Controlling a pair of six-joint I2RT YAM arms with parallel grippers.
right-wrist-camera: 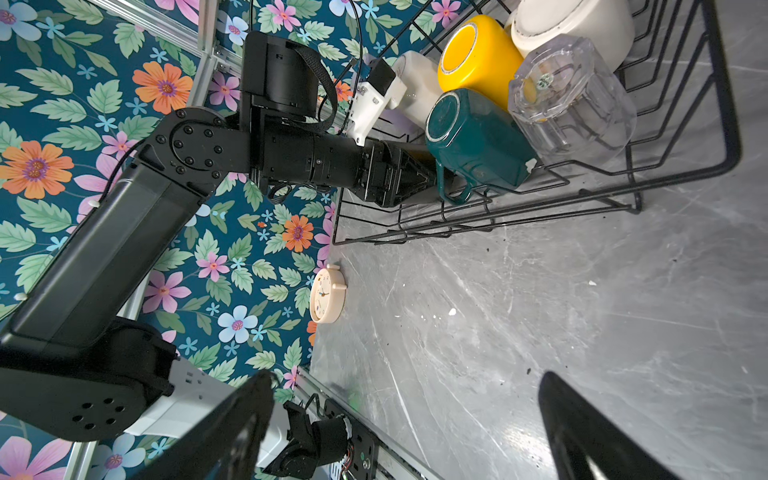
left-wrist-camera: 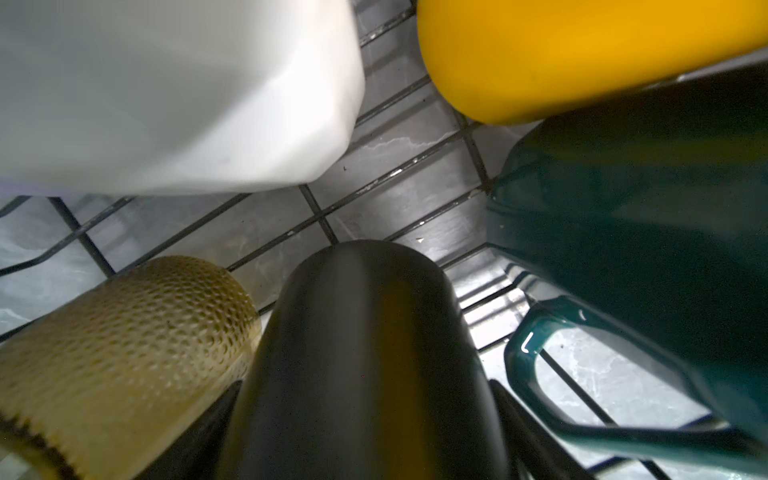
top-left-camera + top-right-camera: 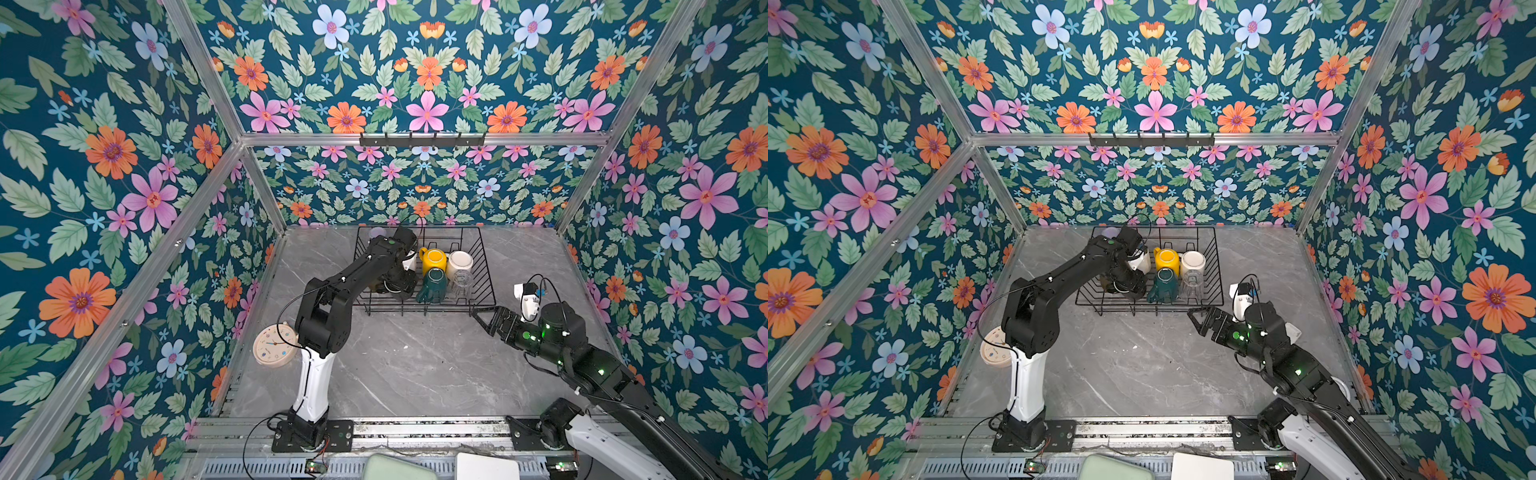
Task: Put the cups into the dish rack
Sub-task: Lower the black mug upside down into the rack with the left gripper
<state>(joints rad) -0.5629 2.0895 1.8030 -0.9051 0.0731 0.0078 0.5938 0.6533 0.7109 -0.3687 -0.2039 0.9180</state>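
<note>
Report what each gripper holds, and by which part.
Left gripper appears to clamp the black mug around its body, inside the dish rack. Right gripper is open and holds nothing.

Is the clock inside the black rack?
No, the clock stands on the table by the wall, outside the rack.

Lab test cell; aluminium frame [image 3: 291,139]; floral-print panels [image 3: 428,62]; marble-look tabletop [image 3: 415,365].
</note>
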